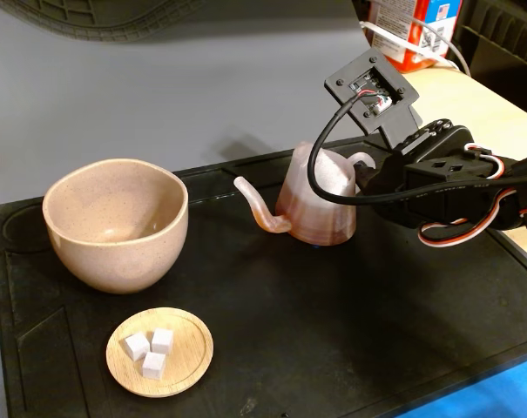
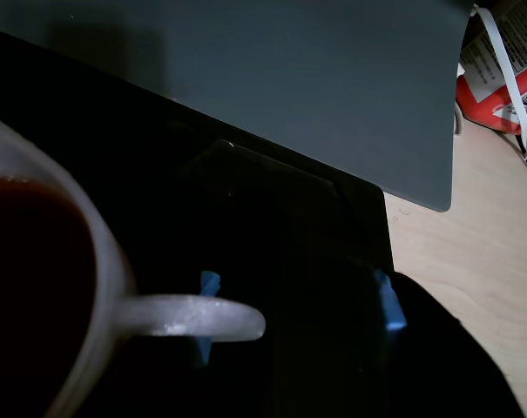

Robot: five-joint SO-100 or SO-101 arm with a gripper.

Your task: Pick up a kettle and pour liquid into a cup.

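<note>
Wooden dish [image 1: 159, 351]: nearest the fixed camera, round, on the black mat [image 1: 333, 348]; it carries three white cubes [image 1: 150, 352] clustered close together.
Cup [image 1: 115, 224]: beige-pink, speckled, bowl-shaped, upright on the mat just behind the dish at the left of the fixed view; its inside looks empty.
Kettle [image 1: 316, 202]: translucent pinkish, conical and ribbed, upright on the mat near the middle of the fixed view — well apart from the cup, its long curved spout [image 1: 258, 209] pointing left toward it.
Liquid [image 2: 28, 287]: dark reddish-brown, seen inside the kettle at the left edge of the wrist view.
Handle [image 2: 189, 316]: pale loop on the kettle's right side; in the wrist view it juts rightward between the gripper's blue-tipped fingers [image 2: 209, 287].
Gripper [image 1: 368, 178]: black, reaching in from the right of the fixed view at the kettle's handle side; the jaws stand spread — one finger by the handle, the other well to its right in the wrist view — not clamped on anything.
Arm [image 1: 455, 178]: black, with red, white and black wiring, a camera board mounted above the wrist.
Grey board [image 1: 176, 87]: lying flat behind the mat.
Red-and-white carton [image 1: 411, 30]: farthest back, at upper right on the light wooden table [image 1: 489, 104].
</note>
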